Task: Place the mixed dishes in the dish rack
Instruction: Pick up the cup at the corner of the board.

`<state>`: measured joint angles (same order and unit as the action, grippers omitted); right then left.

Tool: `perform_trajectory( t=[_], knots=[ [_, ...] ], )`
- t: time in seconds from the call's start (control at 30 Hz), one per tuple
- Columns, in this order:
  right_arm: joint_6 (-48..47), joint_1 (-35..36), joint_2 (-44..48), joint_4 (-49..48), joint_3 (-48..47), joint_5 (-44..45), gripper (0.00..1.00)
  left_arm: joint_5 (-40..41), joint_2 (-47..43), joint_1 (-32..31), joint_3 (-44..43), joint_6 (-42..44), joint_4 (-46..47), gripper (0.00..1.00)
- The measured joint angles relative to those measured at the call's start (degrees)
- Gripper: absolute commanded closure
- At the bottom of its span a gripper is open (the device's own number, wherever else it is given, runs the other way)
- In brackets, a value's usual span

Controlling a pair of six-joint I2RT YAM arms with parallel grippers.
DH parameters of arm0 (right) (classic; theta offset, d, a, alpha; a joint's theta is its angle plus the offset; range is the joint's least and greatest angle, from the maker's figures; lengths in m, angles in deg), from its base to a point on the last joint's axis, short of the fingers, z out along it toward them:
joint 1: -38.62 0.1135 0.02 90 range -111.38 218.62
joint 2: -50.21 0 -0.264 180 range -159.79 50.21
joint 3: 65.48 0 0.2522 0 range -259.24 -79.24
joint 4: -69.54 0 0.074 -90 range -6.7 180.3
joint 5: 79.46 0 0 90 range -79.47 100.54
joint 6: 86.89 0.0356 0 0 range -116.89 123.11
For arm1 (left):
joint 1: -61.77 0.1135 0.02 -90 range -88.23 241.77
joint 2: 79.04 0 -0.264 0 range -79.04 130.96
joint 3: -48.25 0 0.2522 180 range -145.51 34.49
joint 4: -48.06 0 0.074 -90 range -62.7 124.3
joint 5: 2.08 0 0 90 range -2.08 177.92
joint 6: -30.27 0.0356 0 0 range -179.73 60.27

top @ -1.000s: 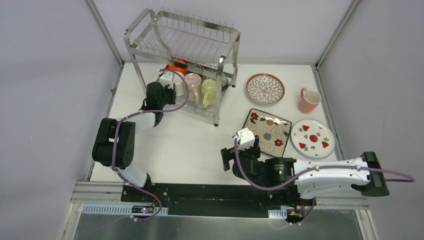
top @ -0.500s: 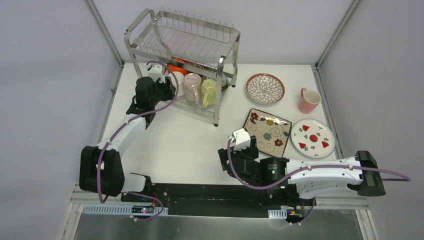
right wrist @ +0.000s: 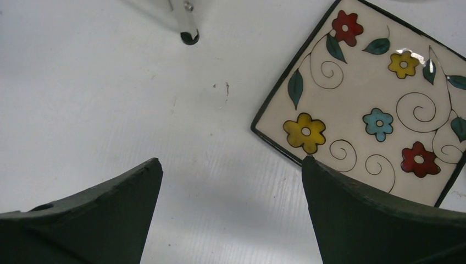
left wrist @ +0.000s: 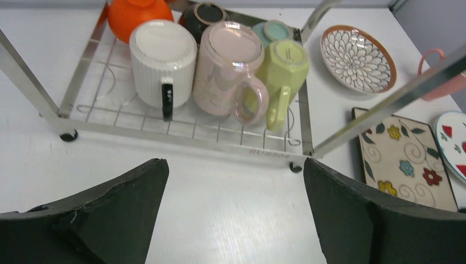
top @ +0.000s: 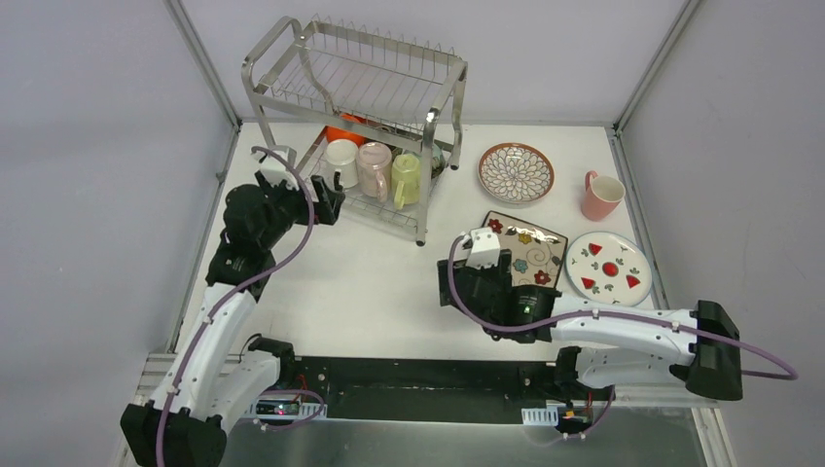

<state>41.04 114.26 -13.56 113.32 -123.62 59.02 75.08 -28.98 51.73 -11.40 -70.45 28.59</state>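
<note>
The steel dish rack (top: 292, 58) stands at the back left. On its lower tier a white mug (left wrist: 163, 60), a pink mug (left wrist: 228, 71) and a yellow-green mug (left wrist: 283, 71) sit upside down, with an orange bowl (left wrist: 137, 14) and a mint bowl (left wrist: 272, 30) behind them. My left gripper (left wrist: 233, 165) is open and empty over bare table, just in front of the rack. Open as well, my right gripper (right wrist: 231, 162) holds nothing; its right finger is at the near-left edge of the square floral plate (right wrist: 373, 104). A petal-pattern plate (top: 516, 172), another pink mug (top: 600, 195) and a red-marked plate (top: 608, 269) lie to the right.
The rack's front right foot (right wrist: 189, 37) rests on the table just beyond my right gripper. A slanted frame tube (left wrist: 384, 107) of the rack crosses the left wrist view. Grey walls and corner posts (top: 204, 68) enclose the white table (top: 370, 282).
My left gripper let go of the white mug in the rack's lower tier, opened wide and drew back toward the near left. My right gripper shifted toward the square floral plate.
</note>
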Motion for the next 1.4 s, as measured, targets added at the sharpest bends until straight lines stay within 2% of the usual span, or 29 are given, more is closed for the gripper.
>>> perform_trajectory(
  t=[0.27,0.47,0.77,0.9,1.1,1.2,1.33,1.4],
  knots=[
    [4.09,-11.87,6.34,0.50,0.37,-2.95,0.00,-2.56,-9.40,0.00,6.34,-4.17,-7.23,0.01],
    [5.49,-21.99,10.64,0.70,1.14,-5.40,0.00,-6.60,-9.70,0.00,9.22,-8.13,-10.08,0.01],
    [3.37,-39.93,9.55,1.51,0.15,-11.39,0.00,-14.93,-8.66,-2.14,9.18,-10.01,-13.33,0.01],
    [3.63,-47.25,7.93,2.10,-1.84,-13.11,0.00,-14.64,-10.16,-2.40,9.18,-12.85,-14.75,0.01],
    [4.63,-55.23,4.37,2.73,-4.92,-15.52,0.00,-13.81,-10.62,-3.65,8.28,-11.65,-17.99,0.01],
    [4.44,-59.98,1.64,2.29,-5.97,-16.79,0.09,-11.78,-10.93,-4.66,8.02,-11.08,-19.10,0.02],
    [3.06,-68.32,-1.25,-1.09,-6.19,-20.00,0.35,-8.55,-11.47,-5.16,8.02,-10.99,-20.06,0.02],
    [2.82,-71.41,-2.91,-2.32,-6.86,-21.86,0.40,-7.89,-11.82,-5.40,8.02,-10.97,-20.09,0.02]
  ],
)
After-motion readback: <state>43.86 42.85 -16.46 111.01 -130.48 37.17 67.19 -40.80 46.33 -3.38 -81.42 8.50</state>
